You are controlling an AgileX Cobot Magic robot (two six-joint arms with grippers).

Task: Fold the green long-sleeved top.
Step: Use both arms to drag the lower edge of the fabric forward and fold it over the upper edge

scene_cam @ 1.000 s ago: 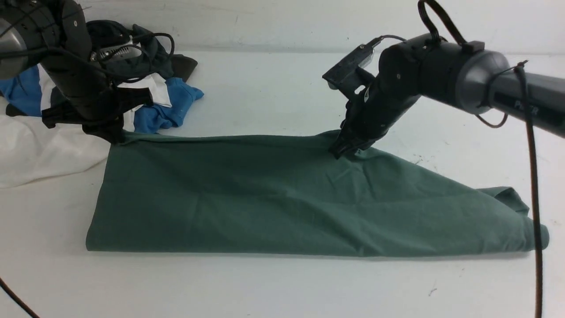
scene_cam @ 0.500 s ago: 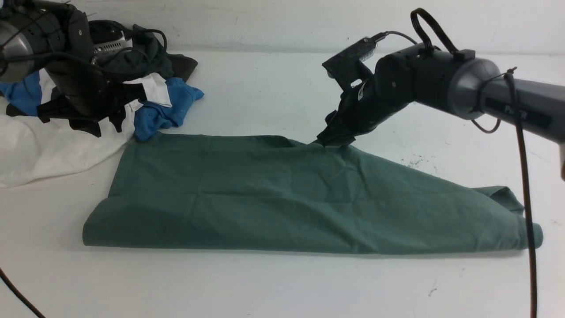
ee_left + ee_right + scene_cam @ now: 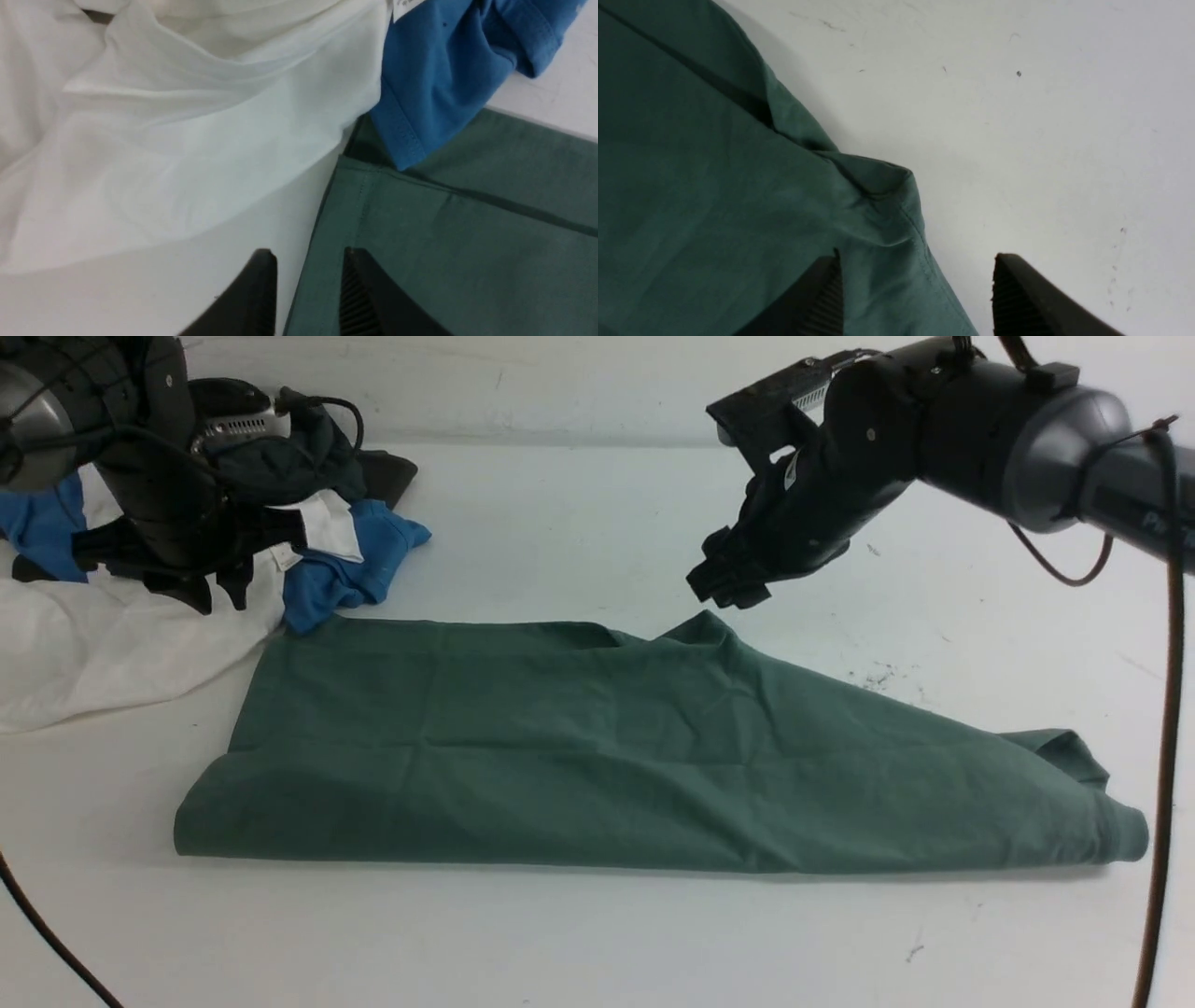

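The green long-sleeved top (image 3: 597, 747) lies folded into a long band across the middle of the table, with a bunched end at the right (image 3: 1074, 756). My left gripper (image 3: 219, 602) hangs open just off the top's far left corner, above the white garment. In the left wrist view the left gripper (image 3: 308, 254) holds nothing, and the top's hemmed edge (image 3: 420, 242) lies below it. My right gripper (image 3: 728, 595) hovers open above the top's far edge, apart from it. In the right wrist view the right gripper (image 3: 917, 257) is empty over a raised fold of the top (image 3: 738, 196).
A pile of other clothes sits at the far left: a white garment (image 3: 93, 644), a blue one (image 3: 355, 569) overlapping the top's corner, and a dark charcoal one (image 3: 299, 457). A black cable (image 3: 1162, 756) hangs down at the right edge.
Both grippers were shut on the top's far edge, then opened and let it go. The right one rose up and back; the left drew back toward the clothes pile. The edge still has a raised fold below the right gripper.
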